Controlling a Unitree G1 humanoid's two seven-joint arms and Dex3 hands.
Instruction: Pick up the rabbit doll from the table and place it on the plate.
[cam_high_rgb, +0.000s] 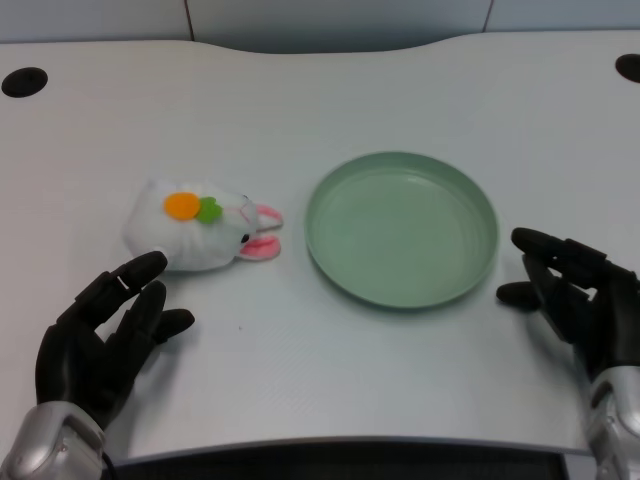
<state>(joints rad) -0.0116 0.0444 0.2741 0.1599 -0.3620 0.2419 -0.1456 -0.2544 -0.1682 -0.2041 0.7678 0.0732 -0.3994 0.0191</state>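
A big white worktop (330, 110) fills the view, with a round dark hole near each far corner. The biggest thing on it is the green plate (401, 229), which sits a bit right of the middle with nothing in it. Left of the plate, close by but not touching, lies the rabbit doll (200, 228). It is white and soft, lying on its side with its pink ears pointing toward the plate (there is an orange and green patch on top of it). The left hand (100, 335) is at the near left, just in front of the doll. Its black fingers are spread apart and reach toward the doll, holding nothing. One fingertip is very near the doll's white body.
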